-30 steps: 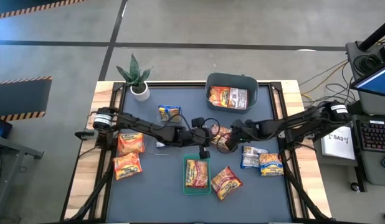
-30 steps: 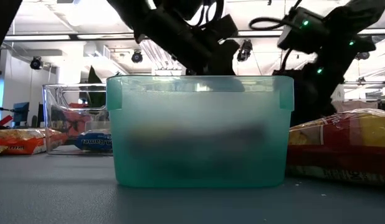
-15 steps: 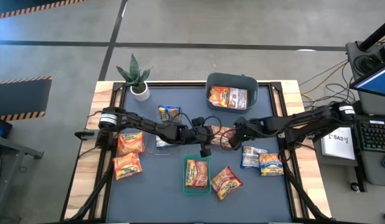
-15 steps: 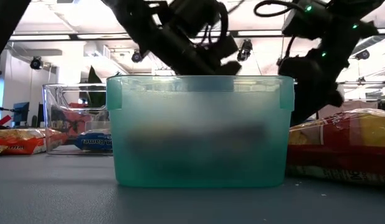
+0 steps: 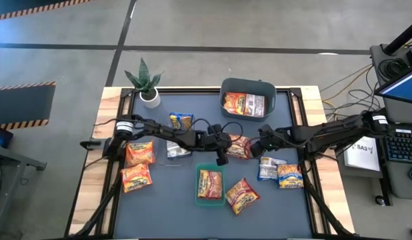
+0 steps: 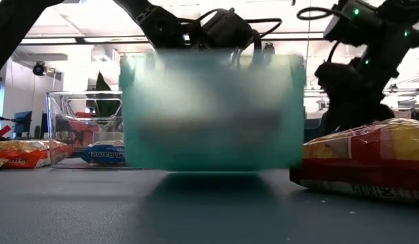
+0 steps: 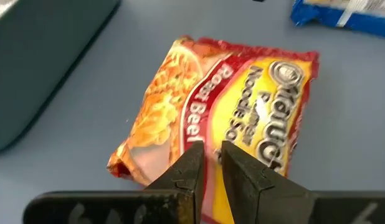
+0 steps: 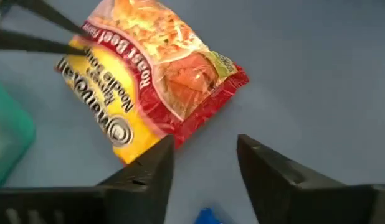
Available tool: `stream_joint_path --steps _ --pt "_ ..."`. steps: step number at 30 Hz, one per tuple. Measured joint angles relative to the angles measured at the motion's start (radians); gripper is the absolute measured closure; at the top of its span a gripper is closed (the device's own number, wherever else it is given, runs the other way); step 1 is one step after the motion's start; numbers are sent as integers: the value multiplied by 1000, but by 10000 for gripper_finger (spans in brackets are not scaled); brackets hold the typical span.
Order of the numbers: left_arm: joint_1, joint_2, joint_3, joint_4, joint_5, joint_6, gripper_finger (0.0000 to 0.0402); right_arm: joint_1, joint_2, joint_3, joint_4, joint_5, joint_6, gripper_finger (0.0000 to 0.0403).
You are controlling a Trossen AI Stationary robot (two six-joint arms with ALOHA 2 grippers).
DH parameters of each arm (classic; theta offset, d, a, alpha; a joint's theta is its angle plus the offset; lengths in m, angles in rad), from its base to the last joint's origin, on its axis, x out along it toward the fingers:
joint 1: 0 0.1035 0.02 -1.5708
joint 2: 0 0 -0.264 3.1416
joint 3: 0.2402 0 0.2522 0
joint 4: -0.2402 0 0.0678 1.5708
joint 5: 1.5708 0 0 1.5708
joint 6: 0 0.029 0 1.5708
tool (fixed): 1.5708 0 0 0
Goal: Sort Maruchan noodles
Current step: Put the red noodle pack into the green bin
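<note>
A red-and-yellow Maruchan noodles packet (image 5: 238, 147) lies flat on the dark mat at the table's middle, between my two grippers. My left gripper (image 5: 225, 143) is shut, with its tips (image 7: 211, 152) over the packet (image 7: 242, 99), near a long edge. My right gripper (image 5: 261, 141) stands open just right of the packet (image 8: 155, 81); its fingers (image 8: 202, 165) are clear of it. Another packet lies in the green tray (image 5: 199, 187), and others are in the grey-blue bin (image 5: 223, 93). My left gripper's shut fingertips (image 7: 195, 155) stand over the red packet's yellow half near its long edge (image 7: 211, 134), slanting down from the table's left. The packet lies flat on the mat. Whether the tips touch it, I cannot tell.
Loose packets lie at the left (image 5: 139, 152) (image 5: 136, 177), at the right (image 5: 267, 167) (image 5: 290, 175) and near the front (image 5: 241, 195). A blue packet (image 5: 181, 121) and a clear container (image 5: 178, 150) sit under the left arm. A potted plant (image 5: 147, 83) stands at the far left.
My right gripper has opened and drawn back toward the table's right edge. My left gripper has gone down toward the packet. In the low view the green tray now shows blurred and higher, with a shadow under it.
</note>
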Motion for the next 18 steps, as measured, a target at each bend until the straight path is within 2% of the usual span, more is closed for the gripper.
stream_joint_path --steps 4,9,18 --pt "1 0 1 -24 -4 -13 364 -17 7 -64 127 1 45 182" --pt "0 -2 2 -28 -4 -15 364 -39 14 -84 164 2 44 141" --pt "-3 -6 77 -94 2 15 364 -41 18 -84 167 -8 41 115"
